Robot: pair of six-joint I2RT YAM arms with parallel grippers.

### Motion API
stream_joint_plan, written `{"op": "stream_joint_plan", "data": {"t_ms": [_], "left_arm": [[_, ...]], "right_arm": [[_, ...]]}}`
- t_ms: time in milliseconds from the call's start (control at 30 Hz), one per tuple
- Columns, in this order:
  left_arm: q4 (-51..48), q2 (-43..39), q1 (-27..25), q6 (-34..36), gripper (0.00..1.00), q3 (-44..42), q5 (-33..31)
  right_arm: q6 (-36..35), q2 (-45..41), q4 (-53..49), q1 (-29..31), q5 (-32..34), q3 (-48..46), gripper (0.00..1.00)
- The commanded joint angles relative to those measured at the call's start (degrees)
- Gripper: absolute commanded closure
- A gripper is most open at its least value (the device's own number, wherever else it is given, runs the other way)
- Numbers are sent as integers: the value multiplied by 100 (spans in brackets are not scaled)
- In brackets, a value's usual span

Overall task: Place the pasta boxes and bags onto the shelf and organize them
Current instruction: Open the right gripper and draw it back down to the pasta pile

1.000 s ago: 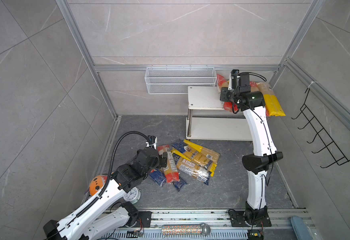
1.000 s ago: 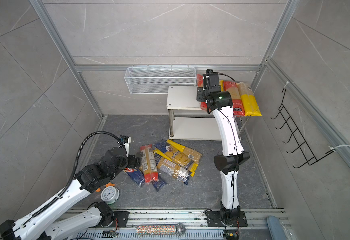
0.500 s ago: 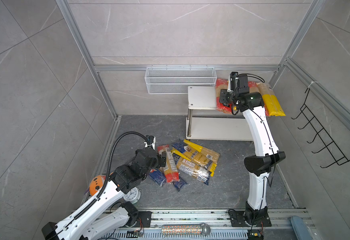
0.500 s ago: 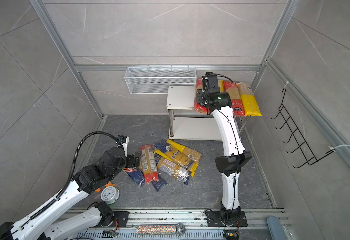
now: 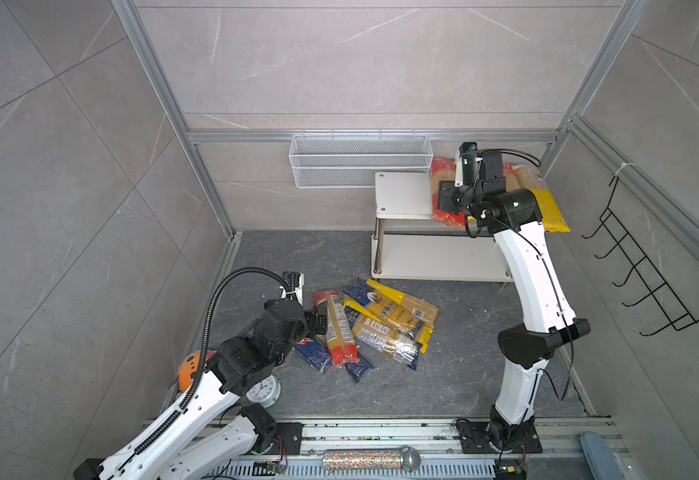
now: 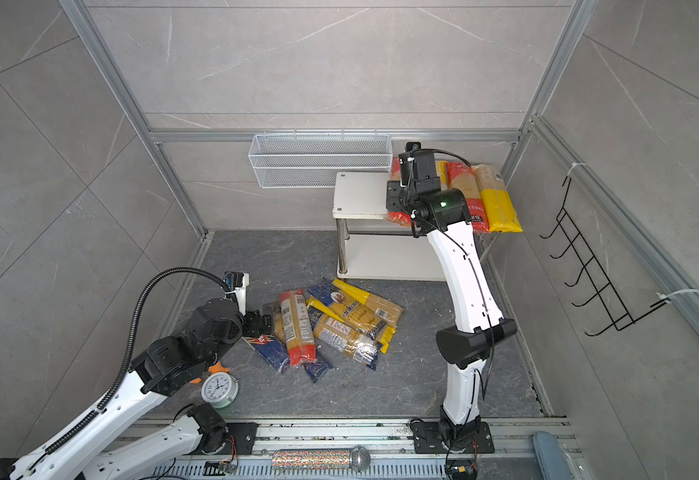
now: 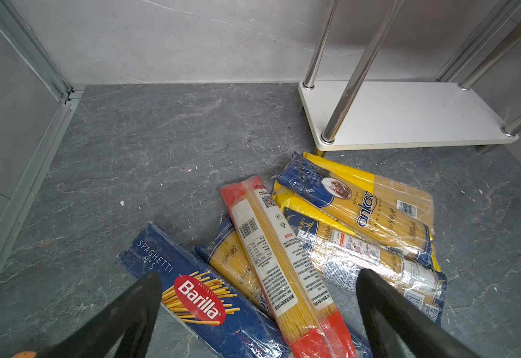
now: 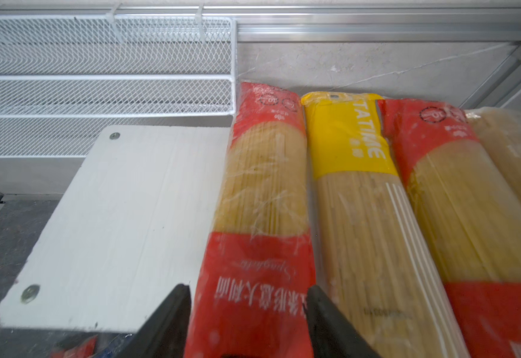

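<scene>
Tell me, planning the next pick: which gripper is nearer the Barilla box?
Left. The left gripper hovers by the Barilla box; the right gripper is up at the shelf.

The shelf point(image 5: 401, 195) has smooth, matt white boards, faintly streaked like painted wood, on mirror-bright metal legs point(image 7: 359, 71). The pasta bags point(image 8: 265, 186) on its top board are clear, glossy plastic film, wrinkled and catching the light. The blue box point(image 7: 197, 297) has a shiny printed skin; whether that is card or film cannot be told. The floor point(image 5: 297, 257) is a dark grey, stone-look slab, matt and veined. The walls point(image 5: 339, 62) are pale marble-look tiles, smooth with a soft sheen, edged by brushed aluminium rails point(image 5: 372, 136). The basket point(image 5: 360, 166) on the far wall is white-coated metal mesh. The right arm point(image 5: 534, 270) wears a glossy white plastic shell.
</scene>
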Motion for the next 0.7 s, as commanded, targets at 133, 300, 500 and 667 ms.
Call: {"op": "stream_joint_plan", "data": {"t_ms": [133,300,500,667], "left_arm": [[-218,-339,8,-218,0,-108,129],[-402,-635,7,-288,0,-187,178],[-619,-872,7,-483,0,-360,374],[-583,-892,6,-719,0,-585,609]], "right_arm": [[-37,-1658,180,734,276,-1768,26],[293,-2819,260,1132,-128,-3268,26],[696,-3879,545,1495,-767,-5227,23],[1095,-4087,866,1769,-1027,-6520,22]]}}
